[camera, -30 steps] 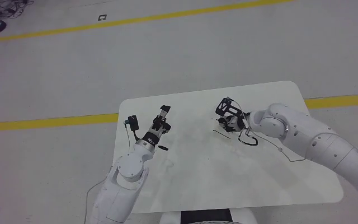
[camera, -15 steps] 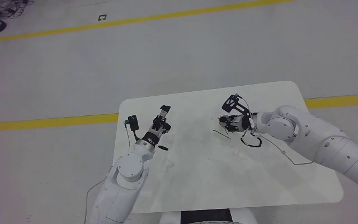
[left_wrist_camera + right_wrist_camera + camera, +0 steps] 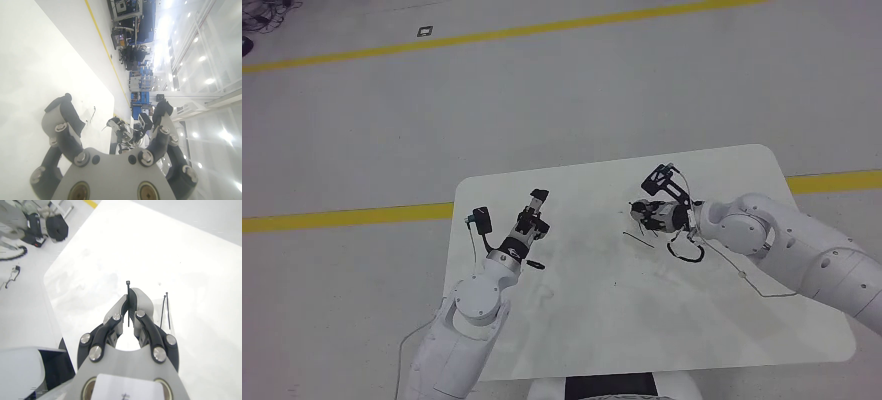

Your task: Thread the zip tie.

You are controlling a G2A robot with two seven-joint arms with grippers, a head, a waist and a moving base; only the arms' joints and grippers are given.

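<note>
My right gripper (image 3: 129,298) is shut on a thin black zip tie (image 3: 128,289); the tie's small square head sticks out past the fingertips and its tail hangs back between the fingers. In the top view that gripper (image 3: 641,212) hovers over the middle of the table's back part. Two more black zip ties (image 3: 164,311) lie side by side on the table just beside it, also seen as the loose zip ties (image 3: 638,238). My left gripper (image 3: 113,108) stands wide open with nothing in it, over the table's left side (image 3: 509,208), its fingers pointing toward the table's back edge.
The white table (image 3: 692,320) has rounded corners and bare surface between the two arms and toward its front. A thin cable (image 3: 752,280) trails along the right arm. Yellow floor lines (image 3: 342,217) run behind the table.
My right gripper has shifted slightly to the right and turned at the wrist, still holding the zip tie. The left arm has barely moved.
</note>
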